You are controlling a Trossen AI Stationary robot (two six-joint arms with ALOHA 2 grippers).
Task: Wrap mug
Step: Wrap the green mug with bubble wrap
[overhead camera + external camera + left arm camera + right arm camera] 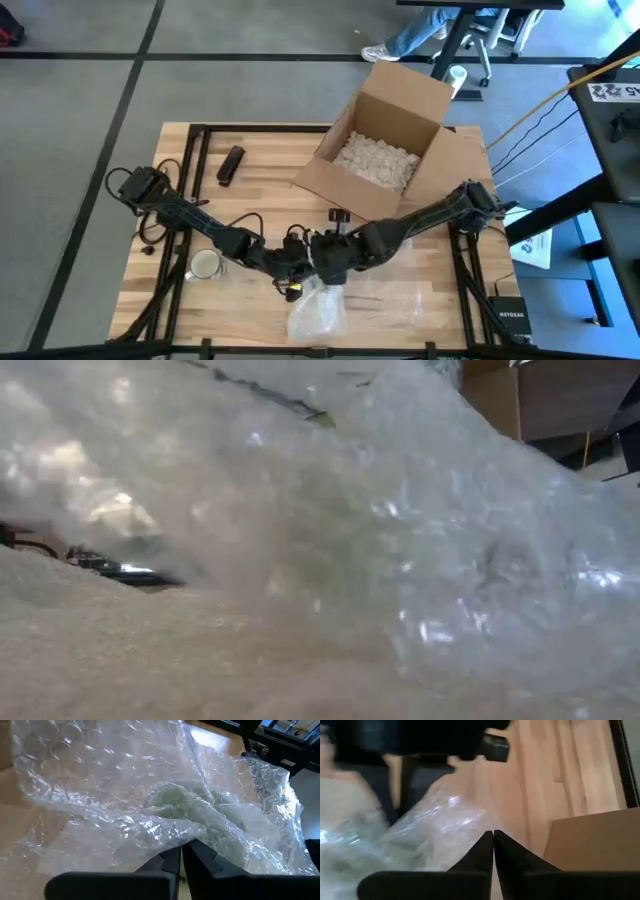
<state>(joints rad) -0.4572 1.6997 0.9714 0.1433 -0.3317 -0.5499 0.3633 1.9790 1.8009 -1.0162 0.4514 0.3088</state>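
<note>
Low in the middle of the high view, the left end effector (pixel 296 268) and the right end effector (pixel 322 262) meet over the bubble wrap (pixel 318 310), each with fingers pinched narrow, only the left on a fold of the sheet. The mug being wrapped lies inside the wrap; another mug (pixel 204 264) stands uncovered on the wooden surface (pixel 420 300), left of the wrap. An open cardboard box (pixel 385 140) holding packing fill sits upper right.

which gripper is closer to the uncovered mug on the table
The left gripper: the mug stands beside the left arm, farther from the right gripper. Only the left gripper pinches the bubble wrap.
</note>
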